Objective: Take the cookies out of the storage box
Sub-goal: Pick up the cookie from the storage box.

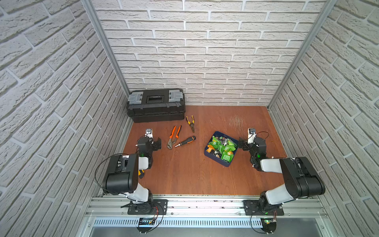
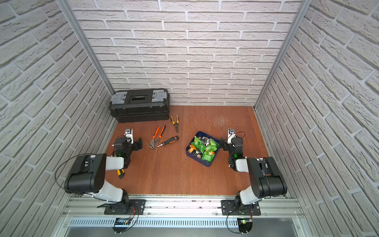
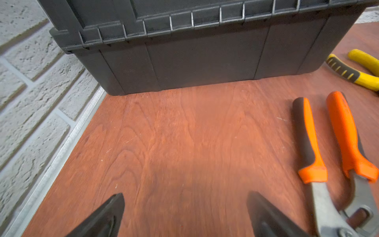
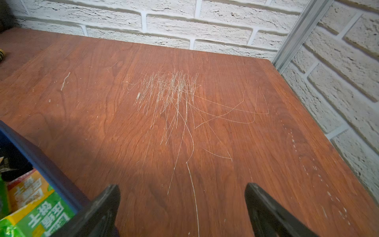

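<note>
Most cookies and storage box cropped from right wrist view.

Two black arms with white links, looping black cables, green lights

The storage box, a shallow navy-blue tray with rounded corners, is sitting flat and turned cornerwise right of centre, and the cookies, crinkly green, orange and black packets, are lying heaped inside it.
</note>
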You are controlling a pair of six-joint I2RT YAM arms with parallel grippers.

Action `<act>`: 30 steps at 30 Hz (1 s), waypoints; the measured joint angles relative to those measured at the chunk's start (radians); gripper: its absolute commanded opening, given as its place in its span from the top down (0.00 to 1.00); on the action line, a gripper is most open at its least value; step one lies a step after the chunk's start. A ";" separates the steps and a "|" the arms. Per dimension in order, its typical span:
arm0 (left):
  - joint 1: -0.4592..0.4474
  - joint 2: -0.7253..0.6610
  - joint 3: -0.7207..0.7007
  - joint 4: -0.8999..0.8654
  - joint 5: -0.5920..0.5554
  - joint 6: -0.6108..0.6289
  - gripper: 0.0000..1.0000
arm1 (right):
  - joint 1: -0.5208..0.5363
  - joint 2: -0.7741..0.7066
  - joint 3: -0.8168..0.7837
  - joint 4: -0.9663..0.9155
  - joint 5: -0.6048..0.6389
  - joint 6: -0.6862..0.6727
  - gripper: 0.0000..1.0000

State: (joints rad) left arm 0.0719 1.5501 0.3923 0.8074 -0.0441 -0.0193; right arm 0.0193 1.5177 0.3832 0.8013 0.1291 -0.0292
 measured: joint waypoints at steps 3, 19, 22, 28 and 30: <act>0.000 0.000 0.000 0.000 0.000 0.000 0.02 | 0.000 0.000 0.000 0.000 0.000 0.000 0.01; 0.000 0.000 0.000 0.000 0.000 0.000 0.02 | 0.000 0.000 0.000 0.000 0.000 0.000 0.01; 0.000 -0.003 0.000 -0.002 -0.001 0.000 0.02 | -0.002 -0.002 0.000 -0.003 -0.005 -0.001 0.01; -0.048 -0.187 0.035 -0.190 -0.087 0.006 0.02 | -0.003 -0.180 0.091 -0.281 -0.003 0.027 0.01; -0.063 -0.272 0.070 -0.253 -0.106 0.004 0.01 | -0.003 -0.256 0.160 -0.370 0.003 0.056 0.01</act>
State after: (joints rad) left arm 0.0093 1.2778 0.4625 0.5549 -0.1505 -0.0151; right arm 0.0166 1.2613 0.5434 0.4309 0.1326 0.0273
